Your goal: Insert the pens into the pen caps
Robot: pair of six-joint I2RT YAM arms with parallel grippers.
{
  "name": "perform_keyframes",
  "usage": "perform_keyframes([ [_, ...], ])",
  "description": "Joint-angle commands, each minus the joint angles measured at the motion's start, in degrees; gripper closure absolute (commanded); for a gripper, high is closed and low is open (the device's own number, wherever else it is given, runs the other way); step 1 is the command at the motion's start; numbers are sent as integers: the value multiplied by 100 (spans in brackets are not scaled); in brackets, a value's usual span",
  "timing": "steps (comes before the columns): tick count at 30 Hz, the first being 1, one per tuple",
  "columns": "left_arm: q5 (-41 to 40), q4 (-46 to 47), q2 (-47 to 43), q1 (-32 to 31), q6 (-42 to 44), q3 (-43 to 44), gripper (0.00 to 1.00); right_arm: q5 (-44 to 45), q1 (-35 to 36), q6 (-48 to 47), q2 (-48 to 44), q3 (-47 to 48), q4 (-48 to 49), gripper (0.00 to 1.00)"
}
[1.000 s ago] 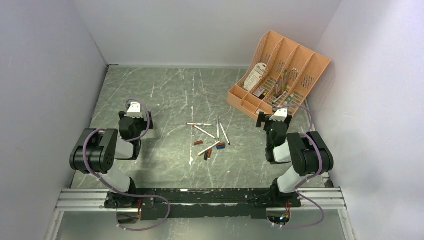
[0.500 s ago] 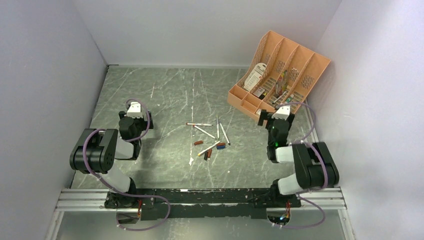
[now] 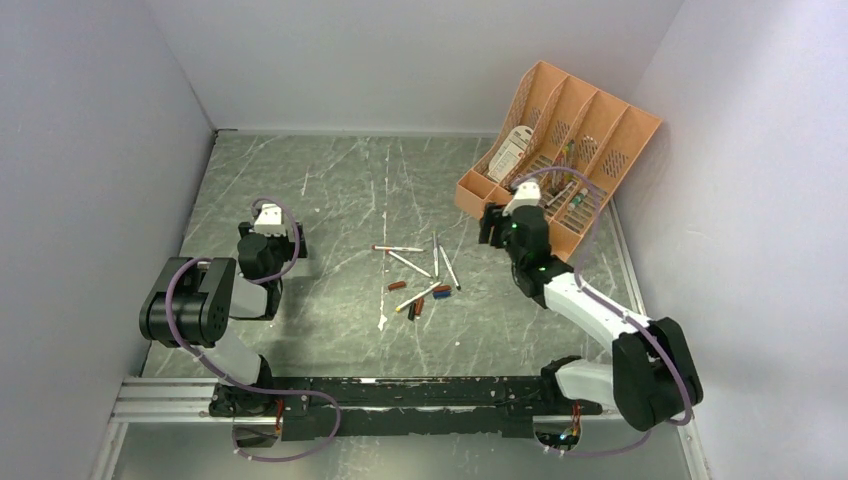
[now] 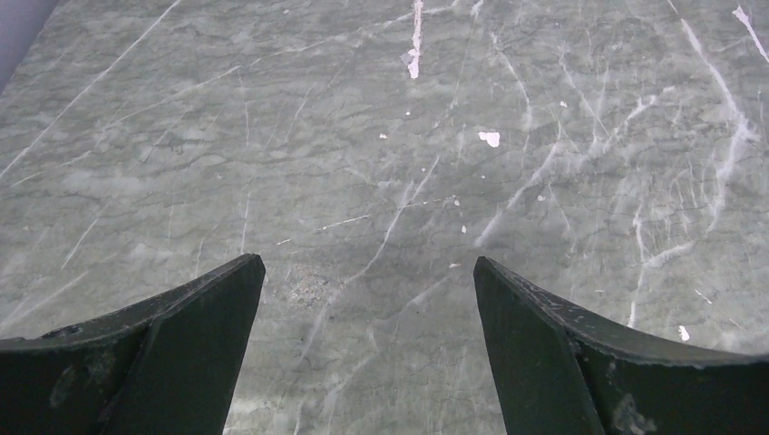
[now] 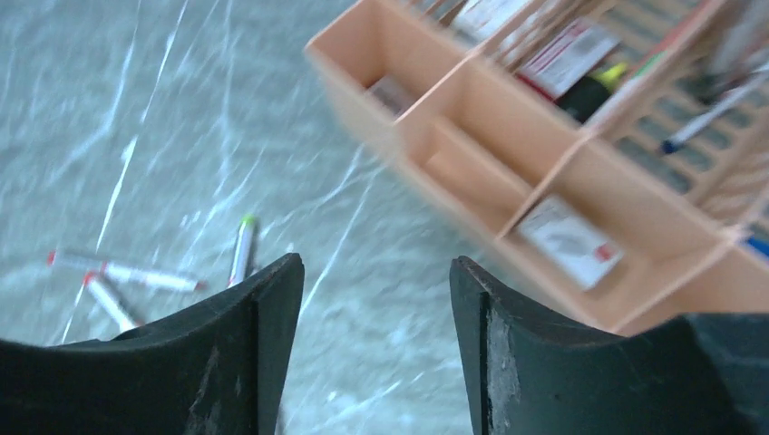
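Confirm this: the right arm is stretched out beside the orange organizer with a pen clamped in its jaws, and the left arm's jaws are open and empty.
No pen is clamped: the right wrist view shows the right arm's jaws open and empty, the pens on the table. The arm is stretched out beside the orange organizer, and the left arm's jaws are open and empty.

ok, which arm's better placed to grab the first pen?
Right, likely. The right gripper, open, is stretched out near the pens and sees them; the left gripper, open too, sits farther off, seeing only table.
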Motion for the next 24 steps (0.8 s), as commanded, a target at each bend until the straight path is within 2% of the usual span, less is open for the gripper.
perform_keyframes([
  [1, 162, 232, 34, 35, 23, 30, 4, -217, 577, -58, 285, 222, -997, 41],
  [4, 249, 249, 18, 35, 55, 16, 4, -127, 746, -17, 642, 334, -1072, 41],
  [7, 242, 259, 24, 35, 59, 16, 4, -132, 794, -93, 1100, 566, -1166, 46],
  [17, 243, 249, 23, 35, 59, 17, 4, -511, 1339, -139, 2167, 1074, -1188, 41],
  [24, 236, 249, 22, 35, 59, 25, 4, -261, 1557, -50, 2613, 1199, -1304, 40],
])
